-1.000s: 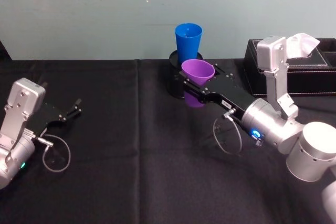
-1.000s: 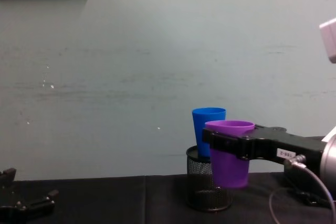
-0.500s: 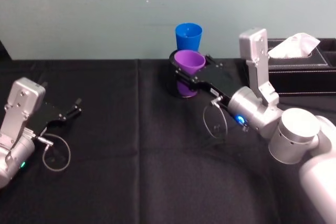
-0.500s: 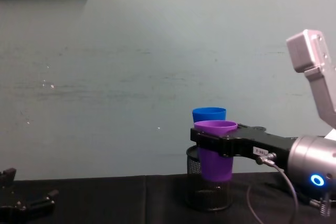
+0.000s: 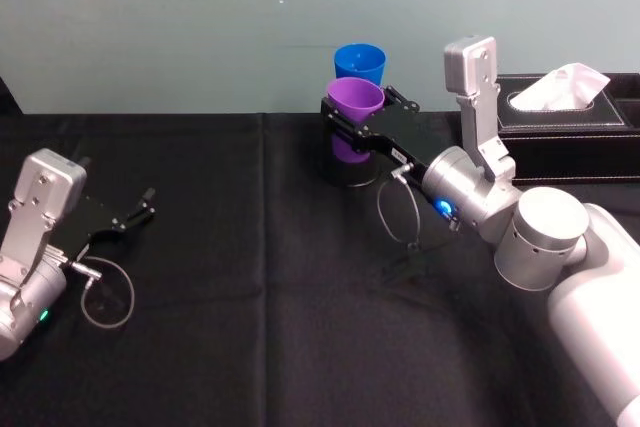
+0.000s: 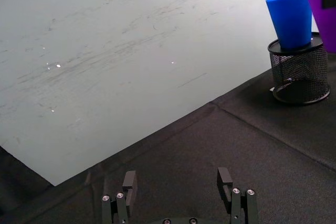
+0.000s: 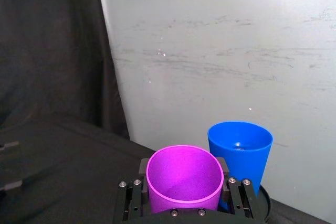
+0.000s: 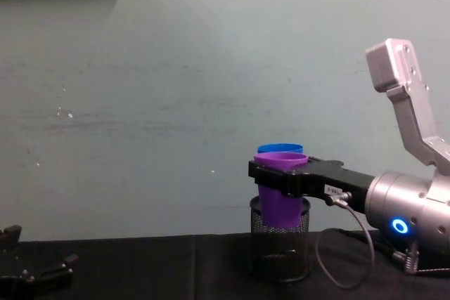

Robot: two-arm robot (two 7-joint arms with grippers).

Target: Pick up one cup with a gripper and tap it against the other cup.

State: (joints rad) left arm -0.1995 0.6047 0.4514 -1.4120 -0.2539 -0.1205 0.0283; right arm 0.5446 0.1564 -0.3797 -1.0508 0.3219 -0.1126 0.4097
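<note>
Clamped on the purple cup (image 5: 357, 97), our right gripper (image 5: 356, 113) has moved back, just before the blue cup (image 5: 360, 60) on the mesh pen holder (image 8: 280, 254). We see the tissue box (image 5: 580, 137) close on the right and bare tablecloth (image 5: 250, 277) leftward, where our left gripper (image 5: 138, 211) sits parked, spread.

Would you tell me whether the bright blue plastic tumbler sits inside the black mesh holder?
Not inside: the bright blue plastic tumbler stands upright, its base resting on top of the black mesh holder.

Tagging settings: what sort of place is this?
Likely a robot test bench staged as a desk: black-clothed table against a bare wall, a mesh pen holder, a tissue box, the right gripper holding a purple cup.
</note>
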